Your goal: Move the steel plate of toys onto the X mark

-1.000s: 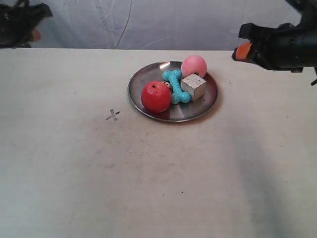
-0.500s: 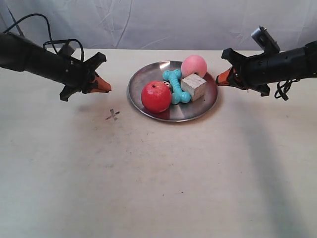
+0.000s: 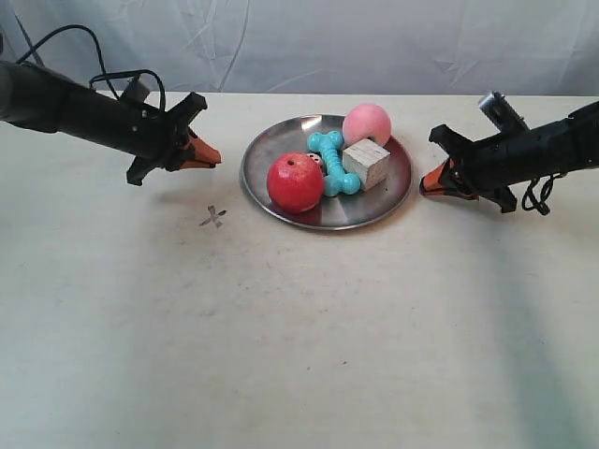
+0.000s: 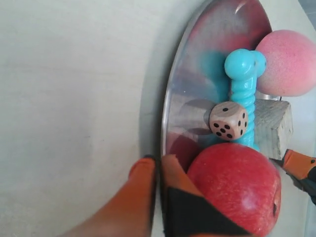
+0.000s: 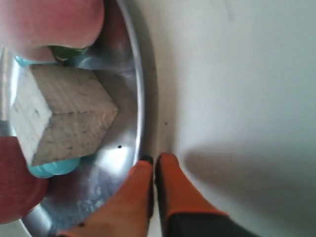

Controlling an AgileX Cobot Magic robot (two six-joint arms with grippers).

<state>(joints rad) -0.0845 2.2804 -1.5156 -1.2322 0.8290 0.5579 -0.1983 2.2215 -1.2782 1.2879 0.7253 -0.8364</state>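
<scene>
Steel plate (image 3: 370, 206) of toys (image 3: 296, 182) sits on the table (image 3: 281, 355), X mark (image 3: 213, 217) at its 8 o'clock, left claw (image 3: 211, 157) pinched closed at 9, right claw (image 3: 429, 185) closed at 3.

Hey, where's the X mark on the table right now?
In the exterior view the X mark lies on the table just left of the steel plate, not touching it, below the left gripper.

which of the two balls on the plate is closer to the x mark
The red apple-like ball, on the side of the steel plate facing the X mark; the pink ball sits opposite.
</scene>
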